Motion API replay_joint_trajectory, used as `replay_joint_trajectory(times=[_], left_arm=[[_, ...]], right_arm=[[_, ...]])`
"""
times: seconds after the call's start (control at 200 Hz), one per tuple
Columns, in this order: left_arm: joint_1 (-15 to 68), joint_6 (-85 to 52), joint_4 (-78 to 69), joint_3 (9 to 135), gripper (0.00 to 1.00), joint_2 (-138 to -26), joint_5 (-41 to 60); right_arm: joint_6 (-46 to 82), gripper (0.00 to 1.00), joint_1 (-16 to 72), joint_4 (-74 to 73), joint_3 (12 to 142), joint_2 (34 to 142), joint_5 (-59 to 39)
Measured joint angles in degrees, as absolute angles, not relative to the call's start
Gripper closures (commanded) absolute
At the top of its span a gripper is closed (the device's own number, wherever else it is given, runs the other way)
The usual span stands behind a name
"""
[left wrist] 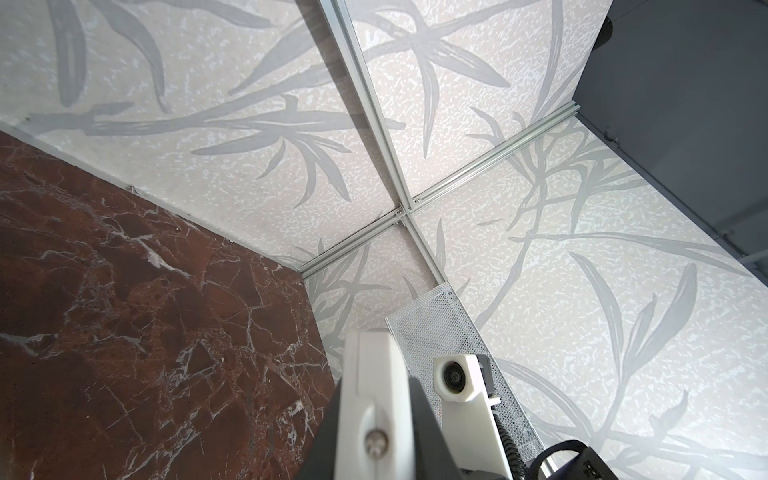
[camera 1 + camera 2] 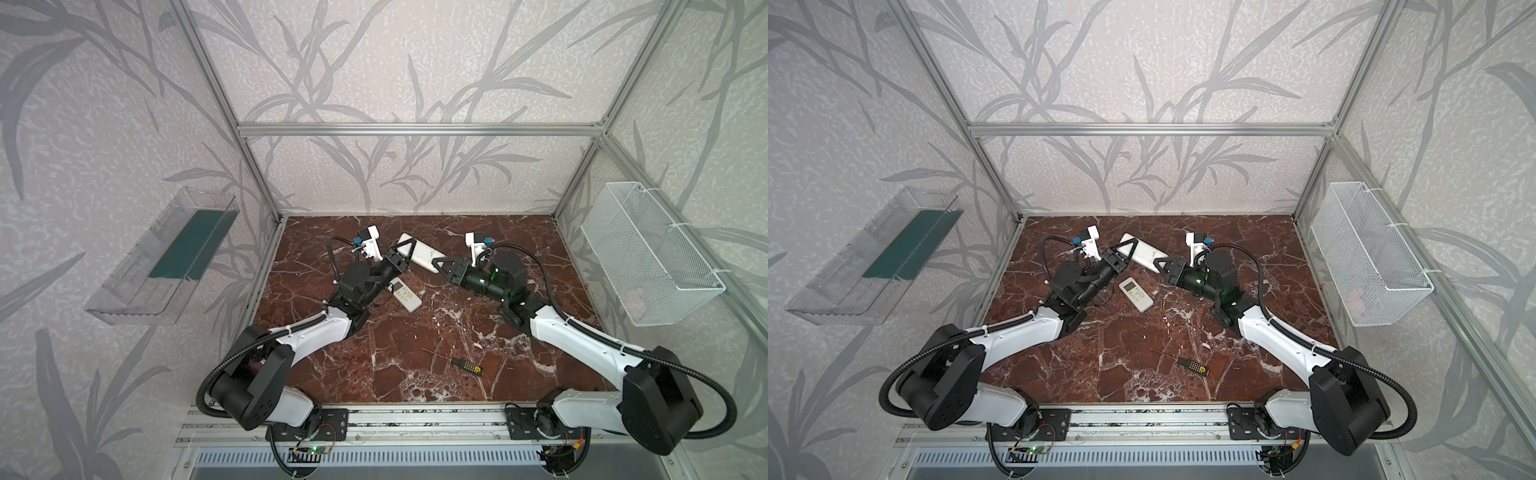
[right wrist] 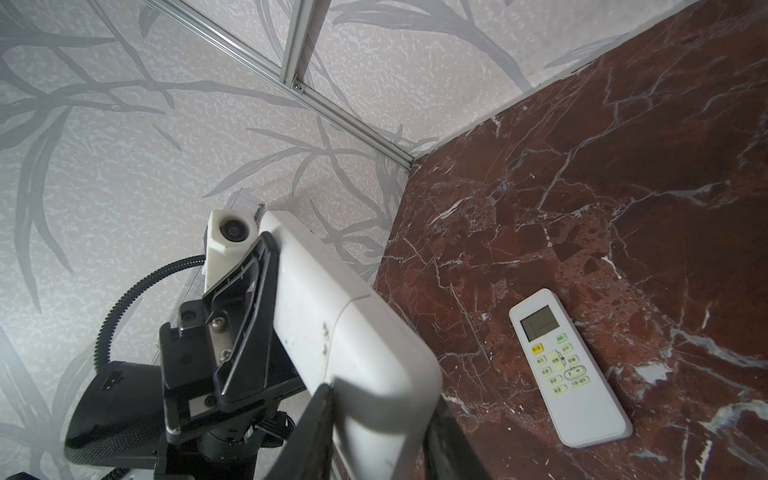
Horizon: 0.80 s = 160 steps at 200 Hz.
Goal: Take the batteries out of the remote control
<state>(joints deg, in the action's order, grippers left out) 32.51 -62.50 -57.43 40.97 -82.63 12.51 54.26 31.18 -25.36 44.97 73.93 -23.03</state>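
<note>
Held clear of the marble table toward 12 o'clock, the white remote control (batteries not visible) is clamped at its 10 o'clock end by the left gripper and at its 4 o'clock end by the right gripper, with a display remote lying at its 7 o'clock.
</note>
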Motion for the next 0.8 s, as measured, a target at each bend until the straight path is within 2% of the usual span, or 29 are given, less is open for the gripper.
replay_joint_trajectory(times=[0.13, 0.305, 0.43, 0.565, 0.8], left_arm=[[32.56, -62.67, -57.71, 40.97, 1.0, -82.11, 12.56], [32.75, -62.17, -57.36, 40.97, 1.0, -81.3, 12.58], [32.95, -62.0, -56.99, 40.97, 1.0, -81.3, 13.3], [32.95, -61.93, -56.77, 40.97, 1.0, -81.3, 13.63], [32.75, -62.15, -56.64, 40.97, 1.0, -81.3, 12.82]], right_arm=[[54.0, 0.7, 31.18, -25.23, 44.97, 73.1, -23.07], [51.77, 0.55, 31.18, -24.49, 44.95, 72.49, -23.03], [50.41, 0.51, 31.2, -23.92, 44.97, 72.53, -22.98], [49.78, 0.51, 31.29, -23.9, 45.52, 73.14, -23.03], [49.93, 0.62, 31.16, -23.99, 46.87, 74.32, -23.2]])
